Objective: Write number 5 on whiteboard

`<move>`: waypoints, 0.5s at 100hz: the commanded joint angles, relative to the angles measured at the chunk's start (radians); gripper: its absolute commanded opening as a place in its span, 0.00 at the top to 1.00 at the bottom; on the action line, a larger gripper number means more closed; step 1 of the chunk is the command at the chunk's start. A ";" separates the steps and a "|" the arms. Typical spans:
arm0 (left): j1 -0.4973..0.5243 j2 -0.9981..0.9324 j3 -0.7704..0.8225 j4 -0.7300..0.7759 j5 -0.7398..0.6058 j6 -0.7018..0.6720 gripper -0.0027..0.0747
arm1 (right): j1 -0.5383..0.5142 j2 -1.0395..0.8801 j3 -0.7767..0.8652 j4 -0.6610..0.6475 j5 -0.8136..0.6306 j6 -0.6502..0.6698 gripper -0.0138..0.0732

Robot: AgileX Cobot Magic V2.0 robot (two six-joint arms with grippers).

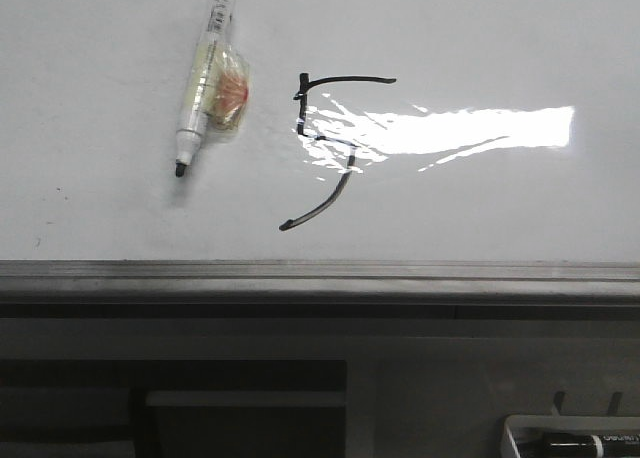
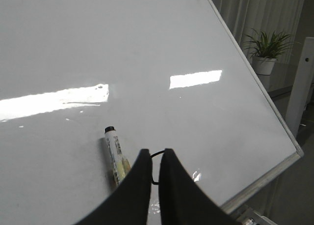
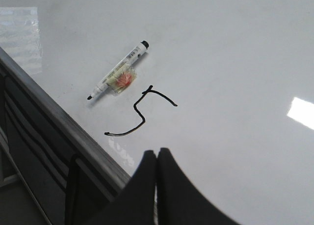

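A: Look around the whiteboard [image 1: 120, 218] first. What else do you see?

B: You have a marker [image 1: 202, 76] lying flat on it, uncapped, tip toward 6 o'clock in the front view, with a crumpled clear wrapper showing red [image 1: 230, 96] taped against its barrel. A grey metal ledge [image 1: 320, 274] runs along the board's near edge. At 5 o'clock, below the ledge, a white tray [image 1: 520, 428] holds another marker [image 1: 590, 442], cut off by the frame. In the left wrist view a potted plant [image 2: 265, 50] stands beyond the board's far corner.

A: Anything blocking your sight of the number 5 [image 1: 325, 148]?

B: Glare [image 1: 470, 130] washes across its middle in the front view, so the bend there is hard for you to trace. In the left wrist view the gripper fingers hide nearly all of it; only a short curved stroke [image 2: 156, 155] shows between them.

A: How does the figure look?

B: Thin black ink: flat top bar, short vertical, a tail sweeping toward 7 o'clock. It sits just at 3 o'clock of the marker, apart from it; the right wrist view shows it whole [image 3: 140, 112].

A: And the grippers?

B: Your left gripper [image 2: 153, 158] has its fingers nearly together with a slim gap, holding nothing. Your right gripper [image 3: 156, 156] is clenched, fingers touching, empty.
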 commanded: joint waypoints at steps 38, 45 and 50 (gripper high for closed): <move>0.000 -0.096 0.086 -0.010 -0.042 0.000 0.99 | -0.005 -0.044 0.027 -0.009 -0.073 0.003 0.91; 0.000 -0.096 0.091 -0.010 -0.042 0.000 0.99 | -0.005 -0.044 0.027 -0.009 -0.073 0.003 0.91; 0.000 -0.096 0.093 -0.010 -0.042 0.000 0.99 | -0.005 -0.044 0.027 -0.009 -0.073 0.003 0.91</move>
